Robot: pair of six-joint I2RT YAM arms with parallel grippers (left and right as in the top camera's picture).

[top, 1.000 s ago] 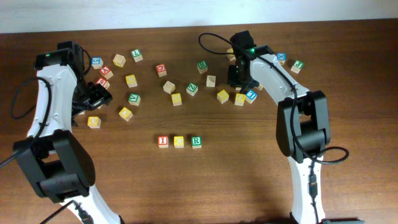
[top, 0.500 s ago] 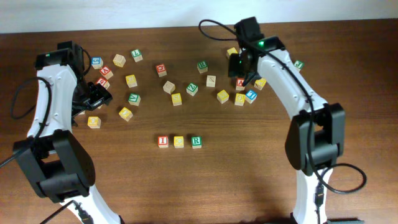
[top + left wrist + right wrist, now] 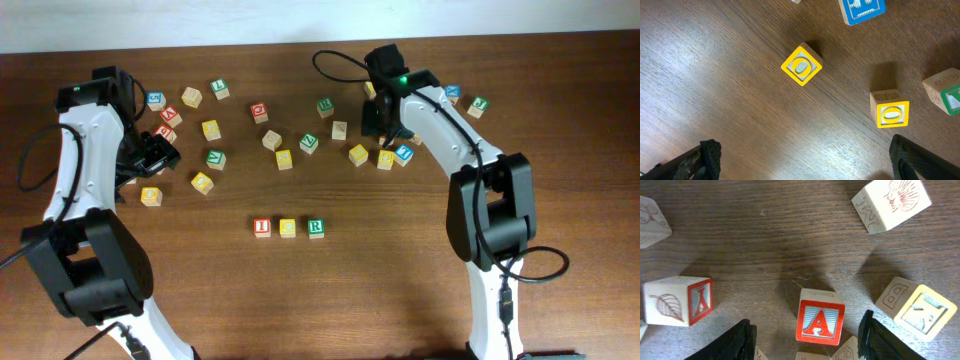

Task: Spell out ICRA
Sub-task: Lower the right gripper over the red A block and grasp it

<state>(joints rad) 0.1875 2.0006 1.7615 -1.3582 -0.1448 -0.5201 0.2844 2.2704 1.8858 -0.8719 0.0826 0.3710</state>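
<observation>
The right tool [image 3: 807, 342] is hovering, fingers spread apart, straddling the red A cube [image 3: 819, 321] sitting on the bench among neighbouring cubes. It is likely light, rigid wood, best pinched across opposite flat sides.

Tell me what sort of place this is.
Likely a robotics lab bench: two white-and-black robot arms at a brown wooden table, with small wooden alphabet cubes scattered across it as practice objects.
</observation>
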